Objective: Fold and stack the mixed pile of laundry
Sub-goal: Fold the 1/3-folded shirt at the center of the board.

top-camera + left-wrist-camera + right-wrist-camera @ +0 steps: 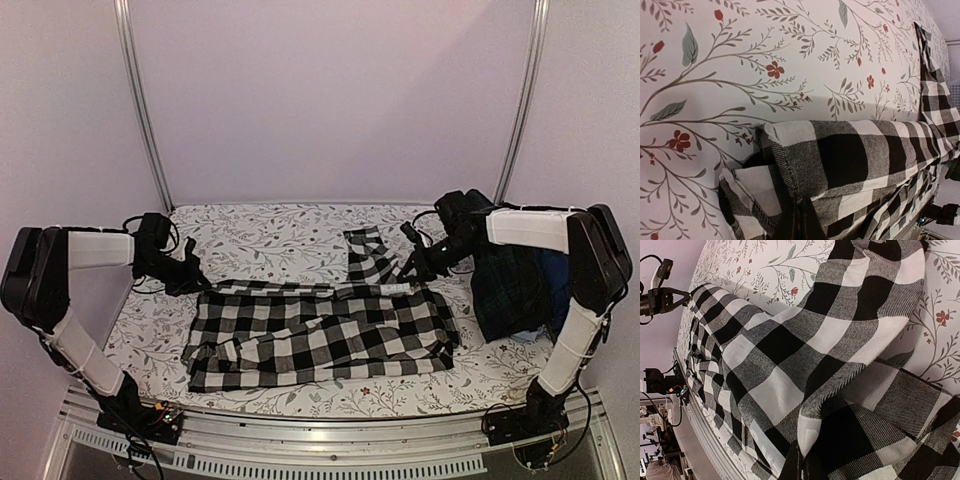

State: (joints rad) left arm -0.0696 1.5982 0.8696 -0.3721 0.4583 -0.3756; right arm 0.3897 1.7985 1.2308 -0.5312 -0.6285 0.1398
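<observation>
At the left of the overhead view, the left gripper point(195, 280) sits low at the upper-left corner of the black-and-white checked shirt point(320, 335). Its jaws are together, pinching that corner. In the left wrist view the cloth bunches and rolls into the bottom centre of the frame, where the fingers themselves are hard to make out among the dark checks.

The shirt lies spread across the middle of the floral table covering point(270, 235), its top edge doubled over as a thick roll. This suggests that both arms hold that edge to draw a fold.

One sleeve point(365, 255) trails toward the upper centre. Just right of it, the right gripper point(412, 270) is also closed on the shirt's upper-right edge. The right wrist view shows fabric gathering to a pinch at the bottom centre, with the fingertips lost in the cloth.

At the far right the rest of the laundry pile waits, probably parked clear of the folding area: a dark plaid garment point(505, 290) with a navy piece point(555, 275) behind it. The right arm partly hides the pile, so its other pieces cannot be told apart.
</observation>
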